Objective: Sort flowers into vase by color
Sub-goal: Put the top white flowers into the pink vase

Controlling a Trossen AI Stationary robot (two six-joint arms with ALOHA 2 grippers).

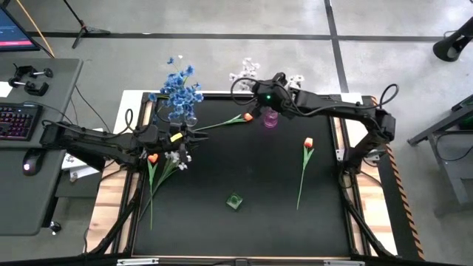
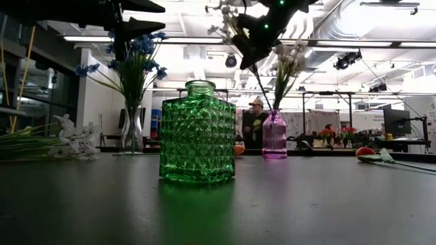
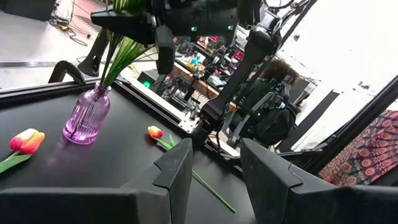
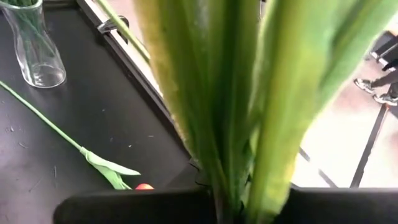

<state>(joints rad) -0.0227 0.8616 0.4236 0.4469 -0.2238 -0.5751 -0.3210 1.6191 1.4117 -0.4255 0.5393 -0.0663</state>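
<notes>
Light, springy artificial flowers – thin wiry stems that flex and roll, blossoms soft and easily crushed, so best pinched mid-stem. White stems (image 1: 251, 72) clamped in the closed right gripper (image 1: 267, 97) above the pink vase (image 1: 270, 119); blue ones (image 1: 179, 89) already in the clear vase (image 1: 189, 117). Orange tulips (image 1: 306, 148) lying loose on the table (image 1: 244, 162), green vase (image 1: 234, 201) empty. Left gripper (image 1: 194, 137) half-open, holding nothing, beside the clear vase.

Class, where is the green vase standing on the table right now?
In the high view, the green vase stands alone near the table's front middle, left of the loose orange tulip and well forward of the purple vase.
</notes>
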